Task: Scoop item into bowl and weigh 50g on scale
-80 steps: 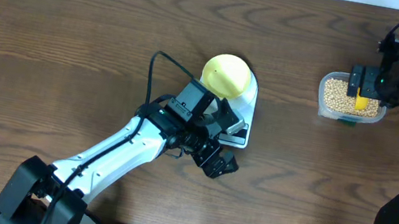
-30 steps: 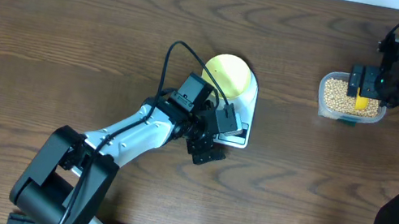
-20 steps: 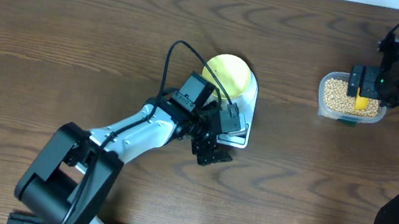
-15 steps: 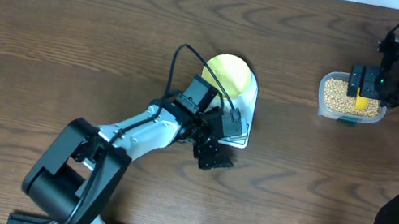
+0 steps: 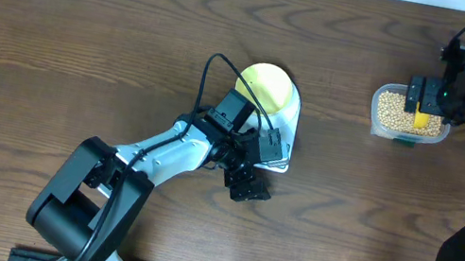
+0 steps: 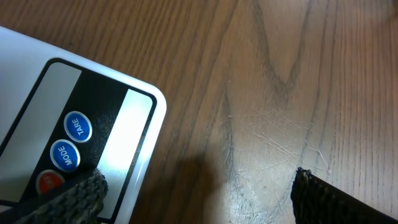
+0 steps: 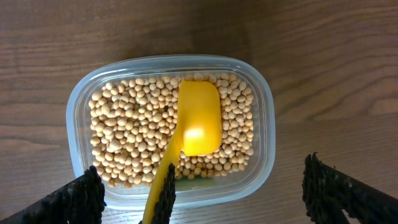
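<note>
The left gripper [image 5: 257, 166] stood with its jaws wide apart, gripping nothing, at the front edge of the scale [image 5: 284, 123]. In the left wrist view one finger [image 6: 71, 194] lay over the scale's black button panel, beside a red button [image 6: 48, 181] and below the blue MODE [image 6: 64, 154] and TARE [image 6: 78, 126] buttons. The other finger [image 6: 339, 200] was over bare table [image 5: 87, 28], clear of the scale's corner. The bowl [image 5: 264, 86] sat on the far part of the scale, just beyond the left arm's wrist. Well to the right, the right gripper [image 5: 427, 94] hung over the tub [image 5: 377, 118], its jaws likewise spread wide and empty, one finger [image 7: 68, 200] over the tub's edge and the other over bare table beside it. The beans [image 7: 124, 137] filled the tub. The scoop [image 7: 199, 118] lay on them, its handle running down between the fingers and touching neither. Whether the scale's display read anything could not be told.
</note>
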Robot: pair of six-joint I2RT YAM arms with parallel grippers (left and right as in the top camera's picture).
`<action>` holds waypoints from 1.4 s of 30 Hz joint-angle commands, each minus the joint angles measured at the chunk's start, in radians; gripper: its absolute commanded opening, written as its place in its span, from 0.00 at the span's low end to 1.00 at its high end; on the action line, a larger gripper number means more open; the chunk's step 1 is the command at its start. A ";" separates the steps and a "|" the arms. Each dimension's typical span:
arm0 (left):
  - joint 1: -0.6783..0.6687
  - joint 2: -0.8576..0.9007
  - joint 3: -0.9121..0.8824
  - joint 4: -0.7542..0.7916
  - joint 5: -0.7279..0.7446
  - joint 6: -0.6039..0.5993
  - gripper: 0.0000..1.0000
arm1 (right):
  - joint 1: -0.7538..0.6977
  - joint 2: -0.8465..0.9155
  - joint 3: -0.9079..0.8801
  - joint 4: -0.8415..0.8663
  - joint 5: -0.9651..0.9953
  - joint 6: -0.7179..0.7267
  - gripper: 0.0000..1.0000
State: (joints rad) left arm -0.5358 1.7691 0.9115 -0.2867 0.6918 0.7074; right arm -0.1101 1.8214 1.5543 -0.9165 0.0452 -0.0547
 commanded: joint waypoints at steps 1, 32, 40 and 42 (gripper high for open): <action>0.000 0.028 -0.006 -0.019 -0.095 -0.012 0.98 | -0.007 0.002 -0.003 0.001 0.008 0.005 0.99; 0.001 0.087 -0.004 -0.004 -0.111 -0.107 0.98 | -0.007 0.002 -0.003 0.001 0.008 0.005 0.99; 0.002 0.087 -0.006 -0.038 -0.166 -0.107 0.98 | -0.007 0.002 -0.003 0.000 0.008 0.005 0.99; 0.002 0.087 -0.006 -0.037 -0.166 -0.106 0.98 | -0.007 0.002 -0.003 0.001 0.008 0.005 0.99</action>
State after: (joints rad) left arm -0.5396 1.7939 0.9470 -0.2832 0.6521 0.6506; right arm -0.1101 1.8214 1.5543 -0.9165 0.0448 -0.0547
